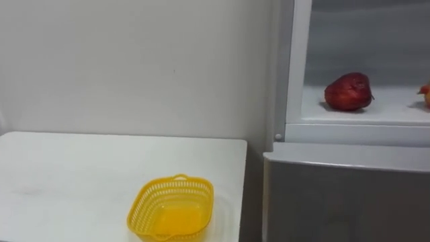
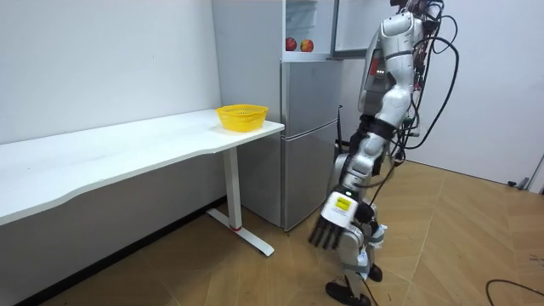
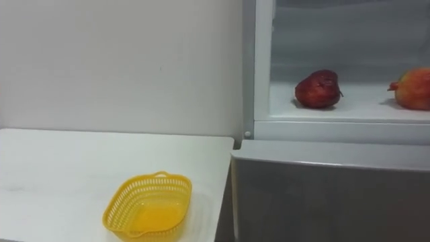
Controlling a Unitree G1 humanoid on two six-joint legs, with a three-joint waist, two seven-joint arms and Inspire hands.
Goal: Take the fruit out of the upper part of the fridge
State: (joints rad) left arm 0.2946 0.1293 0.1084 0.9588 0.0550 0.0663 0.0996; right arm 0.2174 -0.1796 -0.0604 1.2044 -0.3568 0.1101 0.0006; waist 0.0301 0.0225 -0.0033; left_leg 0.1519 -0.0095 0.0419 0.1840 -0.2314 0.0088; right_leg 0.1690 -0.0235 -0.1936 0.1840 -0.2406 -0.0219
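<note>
1. Two fruits on white shelf (image 1: 393, 107) of tall grey fridge (image 2: 310, 144): dark red round fruit (image 1: 348, 92) at 2 o'clock, orange-red fruit (image 3: 413, 89) at 3.
2. Step: pre-reach. Left hand (image 2: 333, 228) hangs low by fridge front, fingers loose, empty.
3. Next, prob.: raise arm to shelf, grip dark red fruit. Yellow plastic mesh basket (image 1: 142, 205) at 7 o'clock on white table (image 1: 67, 181) looks like drop-off.

You get soft, even indoor light. The upper fridge shelf (image 1: 390, 111) is bright white, and the red fruit (image 1: 349, 91) drops a faint shadow beneath it. The table (image 1: 80, 175) is pale with no hard glare. The basket (image 1: 172, 208) glows yellow inside.
</note>
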